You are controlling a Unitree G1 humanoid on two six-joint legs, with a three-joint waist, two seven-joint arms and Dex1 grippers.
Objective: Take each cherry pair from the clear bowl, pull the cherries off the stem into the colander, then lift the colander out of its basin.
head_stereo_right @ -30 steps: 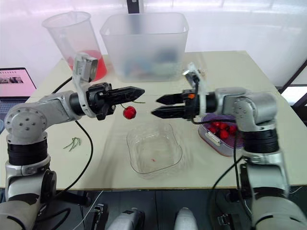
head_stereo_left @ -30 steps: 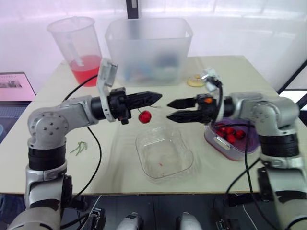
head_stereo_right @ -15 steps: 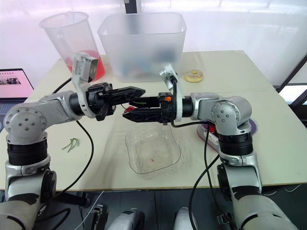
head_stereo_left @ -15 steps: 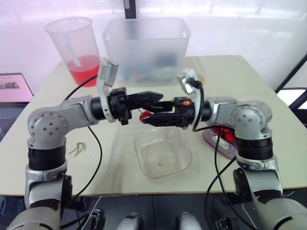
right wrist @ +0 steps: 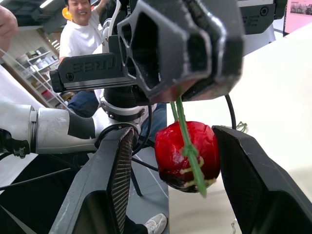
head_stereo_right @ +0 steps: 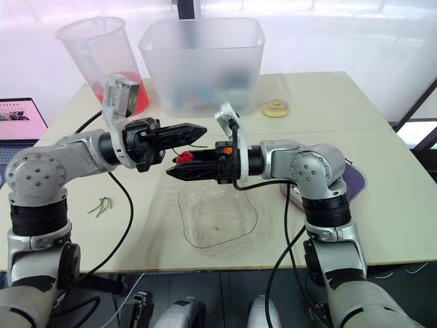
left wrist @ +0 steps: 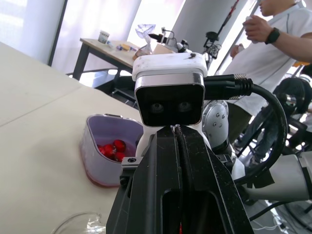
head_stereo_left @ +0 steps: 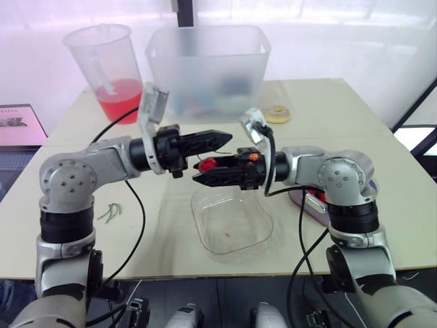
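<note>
A red cherry [head_stereo_left: 207, 163] hangs on its green stem [right wrist: 187, 141] from my left gripper [head_stereo_left: 229, 138], whose fingers are shut on the stem above the clear bowl [head_stereo_left: 232, 219]. My right gripper [head_stereo_left: 198, 172] reaches in from the right. It is open, with one finger on each side of the cherry [right wrist: 187, 155] and a small gap showing on at least one side. The bowl holds no cherries, just a small red speck. Partly behind my right arm at the right sits the purple basin with its colander [left wrist: 97, 161], several loose cherries [left wrist: 113, 147] inside.
At the back stand a pitcher of red liquid [head_stereo_left: 109, 65] and a large translucent tub [head_stereo_left: 208, 68]. A small yellow item [head_stereo_left: 276, 114] lies behind my right arm. Pulled green stems [head_stereo_left: 113, 210] lie at the table's left. A laptop [head_stereo_left: 20, 123] sits off the left edge.
My right gripper has travelled left from beside the colander to the hanging cherry and now brackets it. The left arm has held still with the stem.
</note>
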